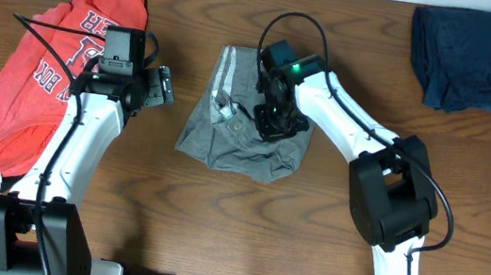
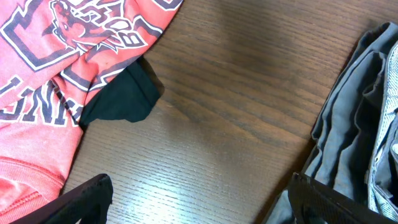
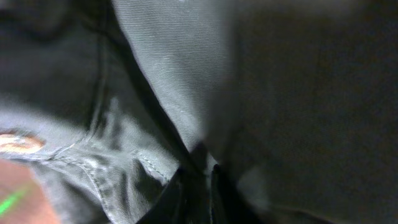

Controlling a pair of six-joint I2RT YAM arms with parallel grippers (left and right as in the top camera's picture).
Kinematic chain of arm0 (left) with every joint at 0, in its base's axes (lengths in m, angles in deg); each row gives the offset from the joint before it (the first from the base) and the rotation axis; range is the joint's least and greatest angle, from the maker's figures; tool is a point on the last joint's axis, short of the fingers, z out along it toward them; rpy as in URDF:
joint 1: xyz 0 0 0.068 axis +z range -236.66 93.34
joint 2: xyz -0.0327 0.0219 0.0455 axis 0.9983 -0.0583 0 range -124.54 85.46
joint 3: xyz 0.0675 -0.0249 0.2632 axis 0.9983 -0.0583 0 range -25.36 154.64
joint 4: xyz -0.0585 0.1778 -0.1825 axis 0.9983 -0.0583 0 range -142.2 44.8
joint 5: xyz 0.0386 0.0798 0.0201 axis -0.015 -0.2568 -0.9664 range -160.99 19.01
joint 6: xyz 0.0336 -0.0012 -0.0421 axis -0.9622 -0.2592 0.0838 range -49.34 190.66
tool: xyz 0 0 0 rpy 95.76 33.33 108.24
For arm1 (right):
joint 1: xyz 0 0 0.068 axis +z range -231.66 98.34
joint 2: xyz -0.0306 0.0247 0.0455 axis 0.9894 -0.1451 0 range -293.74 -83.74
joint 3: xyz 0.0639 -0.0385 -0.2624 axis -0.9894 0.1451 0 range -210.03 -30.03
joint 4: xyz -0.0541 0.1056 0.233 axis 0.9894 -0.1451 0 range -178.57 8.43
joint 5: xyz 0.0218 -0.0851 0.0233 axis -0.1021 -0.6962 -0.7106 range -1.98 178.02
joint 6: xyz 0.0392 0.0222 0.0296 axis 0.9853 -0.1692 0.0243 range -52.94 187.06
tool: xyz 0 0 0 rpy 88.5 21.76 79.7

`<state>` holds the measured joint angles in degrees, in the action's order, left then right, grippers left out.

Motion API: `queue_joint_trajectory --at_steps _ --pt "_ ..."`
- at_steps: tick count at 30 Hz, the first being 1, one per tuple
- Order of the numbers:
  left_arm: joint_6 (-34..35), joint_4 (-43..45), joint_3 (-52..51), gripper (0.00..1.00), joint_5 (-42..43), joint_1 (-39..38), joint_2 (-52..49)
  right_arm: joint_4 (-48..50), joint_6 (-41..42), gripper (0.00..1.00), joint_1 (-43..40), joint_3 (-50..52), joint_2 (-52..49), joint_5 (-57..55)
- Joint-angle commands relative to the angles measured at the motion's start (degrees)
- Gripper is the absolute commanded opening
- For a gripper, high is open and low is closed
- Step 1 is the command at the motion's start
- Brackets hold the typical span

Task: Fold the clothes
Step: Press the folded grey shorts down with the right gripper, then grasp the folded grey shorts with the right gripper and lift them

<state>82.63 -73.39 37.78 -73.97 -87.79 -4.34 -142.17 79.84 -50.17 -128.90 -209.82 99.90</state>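
The grey-olive shorts [image 1: 235, 141] lie bunched in the middle of the table. My right gripper [image 1: 276, 123] sits on their right part, fingers pinched together on a fold of the shorts' cloth [image 3: 199, 177]. The shorts fill the right wrist view [image 3: 161, 74]. My left gripper [image 1: 159, 86] is open and empty over bare wood between the red-orange T-shirt [image 1: 39, 82] and the shorts. Its fingers [image 2: 196, 199] spread wide, with the T-shirt [image 2: 56, 62] at left and the shorts' edge [image 2: 367, 124] at right. The dark navy garment [image 1: 476, 59] lies at the far right.
A black piece of cloth [image 2: 121, 99] sticks out from under the T-shirt's hem. The brown wooden table [image 1: 166, 232] runs to a white wall edge at the back. The arm bases stand at the front edge.
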Motion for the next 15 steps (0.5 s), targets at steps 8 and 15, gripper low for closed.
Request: queue_joint_trajectory --at_steps 8,15 --pt "-0.3 0.0 0.1 0.92 -0.1 0.3 0.2 4.2 0.4 0.54 -8.5 6.5 -0.6 -13.5" --pt "-0.3 0.0 0.1 0.92 -0.1 0.2 0.2 16.9 -3.2 0.81 -16.0 12.1 -0.6 -22.0"
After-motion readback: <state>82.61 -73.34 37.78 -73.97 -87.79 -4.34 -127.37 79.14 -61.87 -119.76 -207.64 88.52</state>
